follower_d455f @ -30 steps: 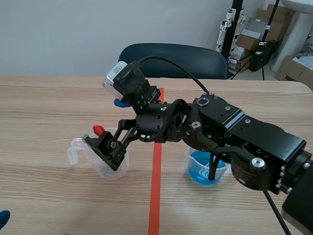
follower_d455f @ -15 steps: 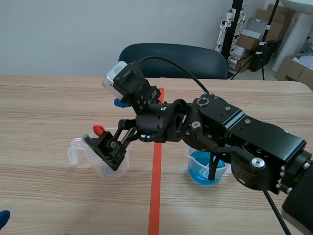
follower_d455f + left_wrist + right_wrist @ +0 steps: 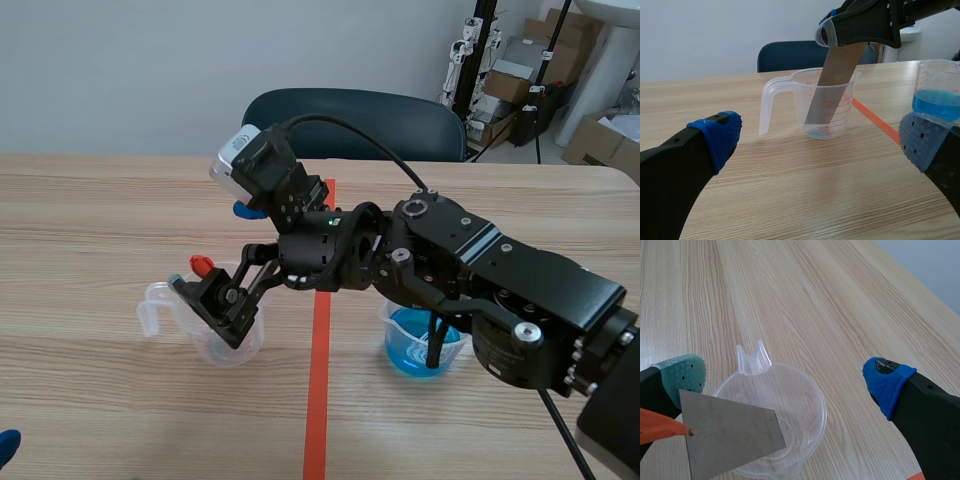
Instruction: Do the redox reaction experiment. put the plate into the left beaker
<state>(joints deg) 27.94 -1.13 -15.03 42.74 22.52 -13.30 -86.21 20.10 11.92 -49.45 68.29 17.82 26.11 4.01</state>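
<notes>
The flat grey metal plate leans tilted inside the clear plastic beaker, just beside one pad of the right gripper, which is released and wide apart.

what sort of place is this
Probably a robotics lab or workroom: a wooden table carrying a clear measuring beaker and a beaker of blue liquid, with cardboard boxes stacked in the far corner.

Illumination is bright, even and diffuse in all three views, and shadows are soft-edged. The clear beaker casts a faint, blurred shadow onto the wooden table around its base. Pale highlights lie along the upper housing of the right arm.
</notes>
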